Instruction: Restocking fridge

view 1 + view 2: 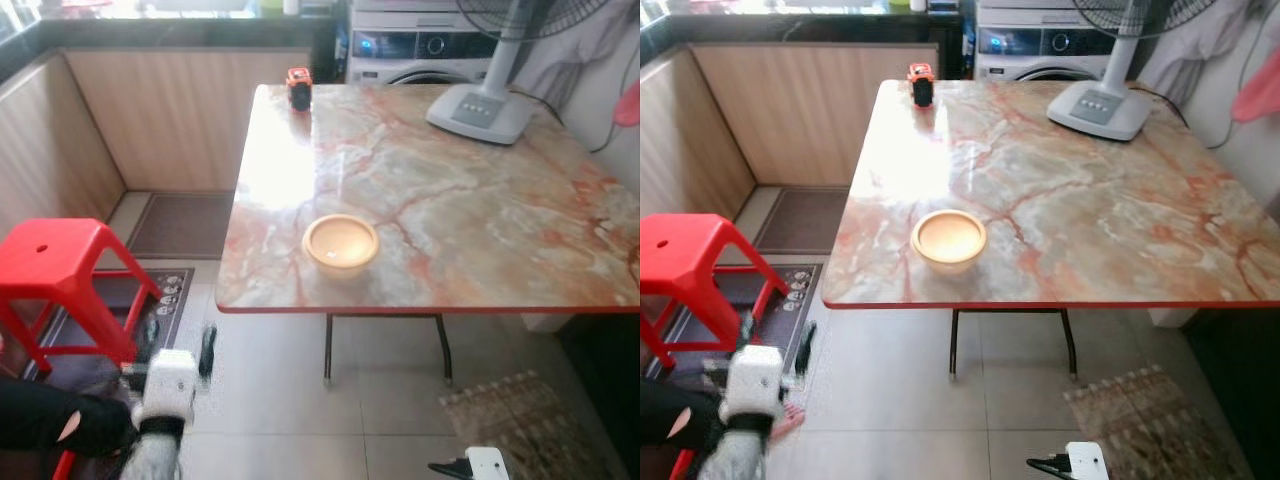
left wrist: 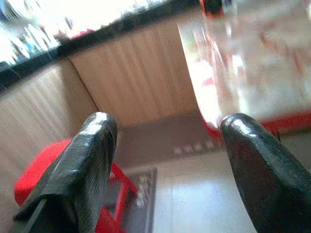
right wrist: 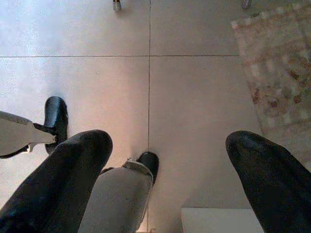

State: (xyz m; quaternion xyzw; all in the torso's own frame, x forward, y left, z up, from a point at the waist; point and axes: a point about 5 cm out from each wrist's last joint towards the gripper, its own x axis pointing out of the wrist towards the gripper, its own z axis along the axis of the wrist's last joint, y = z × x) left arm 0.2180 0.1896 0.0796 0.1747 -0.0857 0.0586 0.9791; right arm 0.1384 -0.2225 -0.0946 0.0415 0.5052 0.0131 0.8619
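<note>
Left gripper [image 2: 167, 160]: two black fingers spread wide apart, nothing between them; it hangs just above table height, near the red plastic stool [image 1: 55, 265].
Right gripper [image 3: 165, 179]: fingers parted and empty, pointing down at the pale floor tiles [image 3: 194, 97], beside a patterned beige rug [image 3: 279, 68].
Task's thing: a shallow tan round bowl [image 1: 341, 243] sits upright near the front edge of the marble-patterned table with red trim [image 1: 480, 190], well apart from both grippers.
Table's far end: the grey base of a standing fan [image 1: 480, 110]; a small red and black object [image 1: 299, 88], too blurred to identify, perhaps a tape measure.
Behind: a white washing machine [image 1: 420, 45] and wood-panelled cabinets [image 1: 170, 110].
</note>
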